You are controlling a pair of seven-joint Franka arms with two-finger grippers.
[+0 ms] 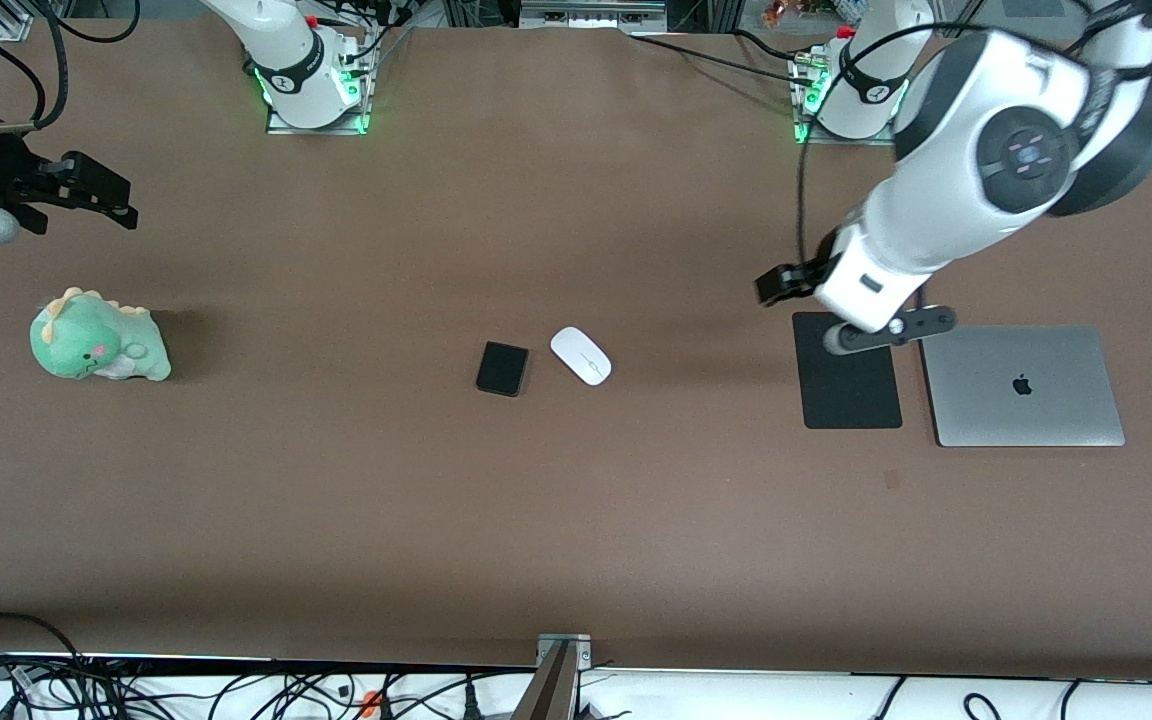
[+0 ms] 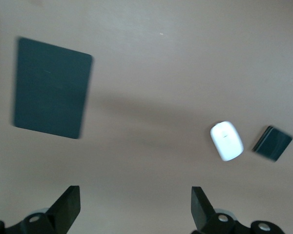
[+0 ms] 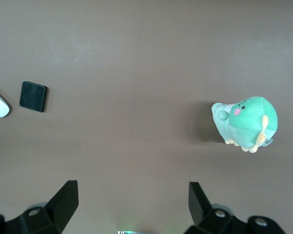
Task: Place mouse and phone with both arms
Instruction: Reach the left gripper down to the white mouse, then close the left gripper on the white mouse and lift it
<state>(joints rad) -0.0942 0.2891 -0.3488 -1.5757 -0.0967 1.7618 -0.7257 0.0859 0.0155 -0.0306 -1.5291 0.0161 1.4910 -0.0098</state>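
Matte brown table [image 1: 576, 520], glossy oval mouse [image 1: 580, 355], black rounded phone [image 1: 502, 368]

— How's the light?
— Even and soft from above. The toy [image 1: 99, 337] throws a short shadow toward the table's middle; green lamps glow at both arm bases.
— Any blur?
— The left wrist view smears: the pad [image 2: 51, 88] has ghosted edges. The mouse [image 2: 226, 141] looks washed-out white there.
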